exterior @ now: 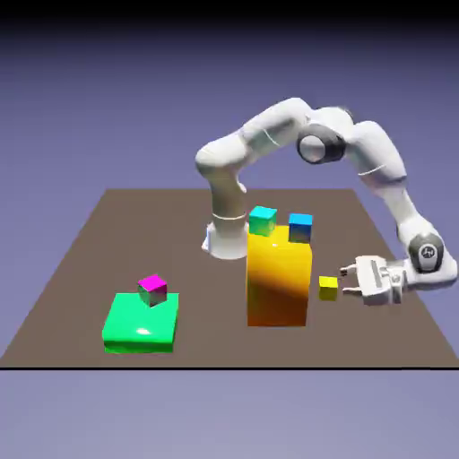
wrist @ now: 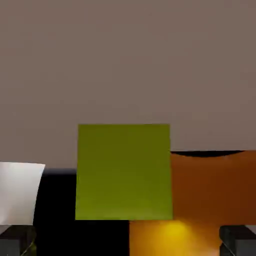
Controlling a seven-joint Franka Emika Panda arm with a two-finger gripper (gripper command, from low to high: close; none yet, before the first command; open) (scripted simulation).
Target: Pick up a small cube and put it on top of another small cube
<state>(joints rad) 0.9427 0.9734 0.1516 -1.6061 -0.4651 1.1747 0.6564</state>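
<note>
The tiny yellow cube (exterior: 328,287) lies on the brown table just right of the tall orange-yellow block (exterior: 279,278). My gripper (exterior: 346,277) is low and level, pointing at the cube from the exterior view's right, its tips just short of it. In the hand view the yellow cube (wrist: 124,171) fills the middle, and the two grey fingertips (wrist: 15,241) show far apart in the bottom corners. The gripper (wrist: 127,246) is open and holds nothing. A teal cube (exterior: 263,220) and a blue cube (exterior: 300,227) stand at the block's top.
A magenta-topped cube (exterior: 152,289) rests on a flat green slab (exterior: 141,324) at the exterior view's left. The orange block (wrist: 210,192) is close behind the yellow cube in the hand view, with a white shape (wrist: 17,192) at the left.
</note>
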